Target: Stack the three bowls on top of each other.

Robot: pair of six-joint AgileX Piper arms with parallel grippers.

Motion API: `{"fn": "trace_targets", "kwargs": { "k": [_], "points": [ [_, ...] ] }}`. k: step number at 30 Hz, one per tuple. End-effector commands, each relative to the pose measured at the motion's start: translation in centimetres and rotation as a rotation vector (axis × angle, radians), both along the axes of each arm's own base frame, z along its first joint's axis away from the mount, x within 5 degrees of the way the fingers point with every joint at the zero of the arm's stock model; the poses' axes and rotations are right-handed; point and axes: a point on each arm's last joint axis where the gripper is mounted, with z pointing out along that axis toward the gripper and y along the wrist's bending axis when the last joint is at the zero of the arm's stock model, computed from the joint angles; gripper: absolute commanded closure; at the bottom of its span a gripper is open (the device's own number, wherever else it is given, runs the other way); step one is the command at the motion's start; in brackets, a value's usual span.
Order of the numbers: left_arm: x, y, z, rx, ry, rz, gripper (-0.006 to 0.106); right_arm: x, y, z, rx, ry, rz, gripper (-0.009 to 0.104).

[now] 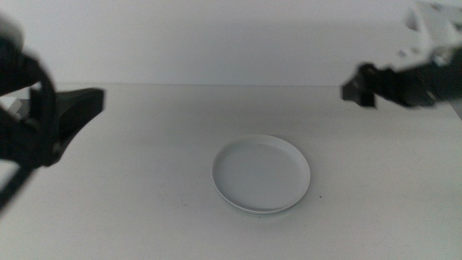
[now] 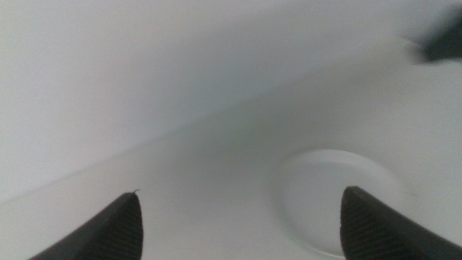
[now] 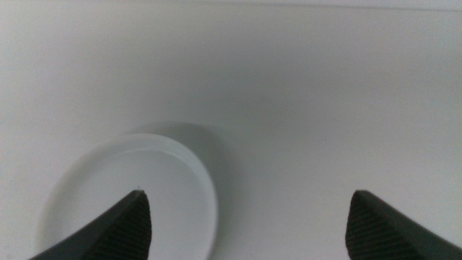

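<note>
A stack of shallow round bowls (image 1: 261,173) sits in the middle of the table. The top one is pale whitish, and another rim shows just under its front edge. I cannot tell how many lie beneath. My left gripper (image 1: 86,105) hovers open at the left, well away from the stack. My right gripper (image 1: 359,90) hovers open at the far right, also apart from it. The left wrist view shows the top bowl (image 2: 328,195) beyond the open left gripper (image 2: 238,213). The right wrist view shows the same bowl (image 3: 130,198) beyond the open right gripper (image 3: 249,213). Neither holds anything.
The white table (image 1: 144,209) meets a plain white wall at the back. A dark blurred part of the right arm (image 2: 444,42) shows in a corner of the left wrist view.
</note>
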Motion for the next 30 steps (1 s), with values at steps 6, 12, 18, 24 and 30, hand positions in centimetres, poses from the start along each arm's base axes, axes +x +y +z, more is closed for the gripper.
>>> {"fn": "trace_targets", "kwargs": {
  "k": [6, 12, 18, 24, 30],
  "points": [
    [-3.1, 3.1, -5.1, -0.007, -0.104, 0.195, 0.007, -8.8, -3.5, -2.5, 0.053, -0.336, -0.124, 0.002],
    [-5.9, 4.4, -7.8, 0.0, -0.171, 0.31, 0.007, -11.5, -4.3, -2.5, 0.045, -0.451, -0.121, 0.002],
    [-7.5, 4.7, -8.3, -0.006, -0.238, 0.345, 0.007, -11.9, -4.4, -2.0, 0.068, -0.472, -0.132, 0.002],
    [-7.8, 4.9, -8.2, 0.032, -0.27, 0.355, 0.007, -11.9, -4.4, -2.0, 0.068, -0.472, -0.132, 0.002],
    [-7.8, 4.9, -8.2, 0.034, -0.27, 0.355, 0.007, -11.9, -4.4, -2.0, 0.068, -0.472, -0.132, 0.002]
  ]
}}
